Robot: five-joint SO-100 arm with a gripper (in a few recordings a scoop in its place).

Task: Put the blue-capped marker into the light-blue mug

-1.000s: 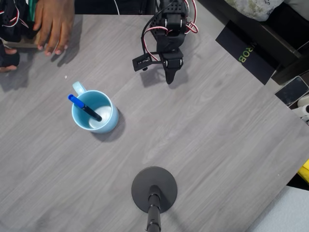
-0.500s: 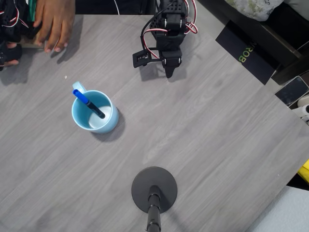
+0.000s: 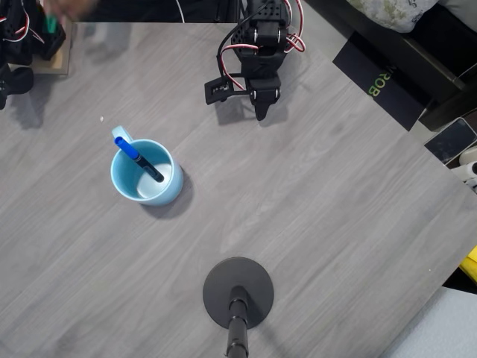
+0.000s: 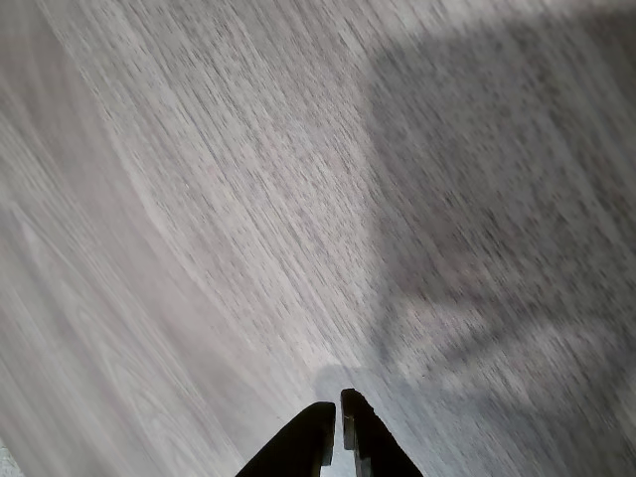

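Observation:
The light-blue mug stands upright on the grey table's left half in the overhead view, handle toward the upper left. The blue-capped marker leans inside it, its dark barrel down in the mug and its blue cap resting at the rim by the handle. My gripper hangs near the table's top edge, well to the upper right of the mug, shut and holding nothing. In the wrist view the two black fingertips meet at the bottom centre, above bare grey wood grain.
A round black stand base with a pole sits at the table's bottom centre. A dark box lies off the upper right edge. A wooden block with dark parts is at the top left corner.
The person's hand at the top left has pulled away out of the picture. My gripper drew back a little toward the top edge. The marker settled more upright against the mug's rim.

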